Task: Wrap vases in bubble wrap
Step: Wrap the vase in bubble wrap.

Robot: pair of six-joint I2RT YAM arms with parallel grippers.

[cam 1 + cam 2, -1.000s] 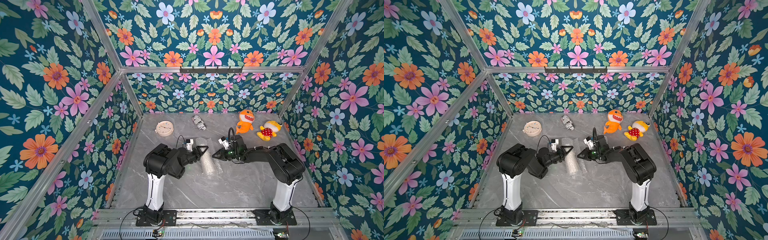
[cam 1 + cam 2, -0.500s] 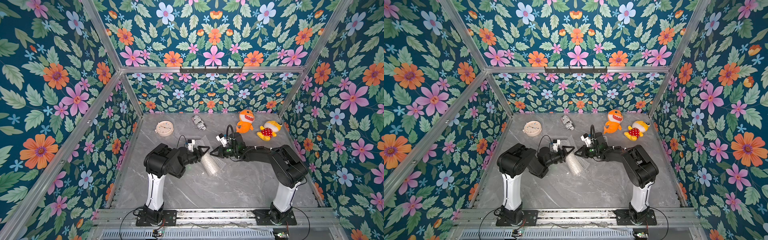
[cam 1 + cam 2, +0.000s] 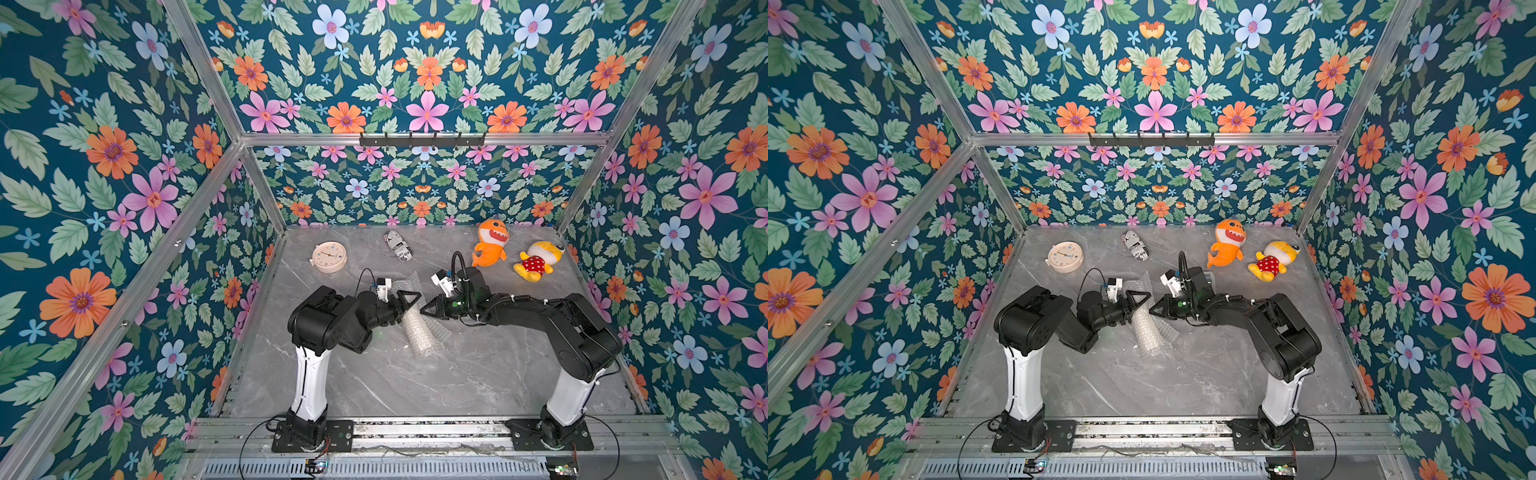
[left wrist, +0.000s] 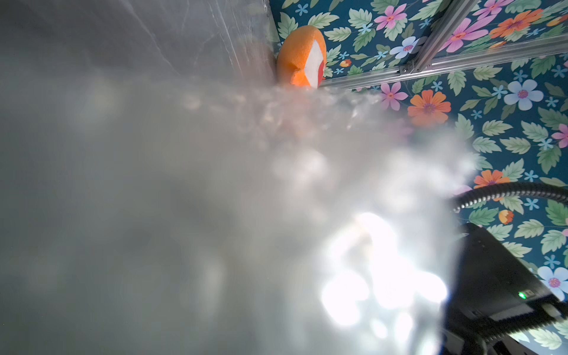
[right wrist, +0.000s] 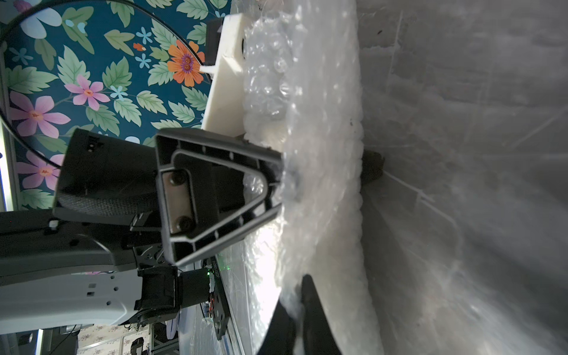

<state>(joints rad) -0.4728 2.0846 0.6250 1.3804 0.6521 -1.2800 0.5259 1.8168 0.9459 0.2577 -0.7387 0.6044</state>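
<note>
The bubble wrap (image 3: 422,336) (image 3: 1152,336) lies as a crumpled roll in the middle of the grey table. The vase is hidden. My left gripper (image 3: 411,303) (image 3: 1140,301) is open at the roll's far end. In the right wrist view one of its fingers (image 5: 215,196) stands on the near side of the wrap (image 5: 322,184), and a dark tip shows on the far side. My right gripper (image 3: 424,311) (image 5: 296,292) faces it, shut on a fold of the bubble wrap. Blurred wrap (image 4: 215,184) fills the left wrist view and hides the left jaws.
At the back of the table lie a cream round clock (image 3: 329,257), a black-and-white printed cylinder (image 3: 398,245), an orange plush (image 3: 490,248) and a yellow plush (image 3: 536,261). Flowered walls close in three sides. The arm bases stand at the front rail.
My left gripper's jaws have spread wider around the wrap. My right gripper has moved left towards the left gripper, still pinching the wrap.
</note>
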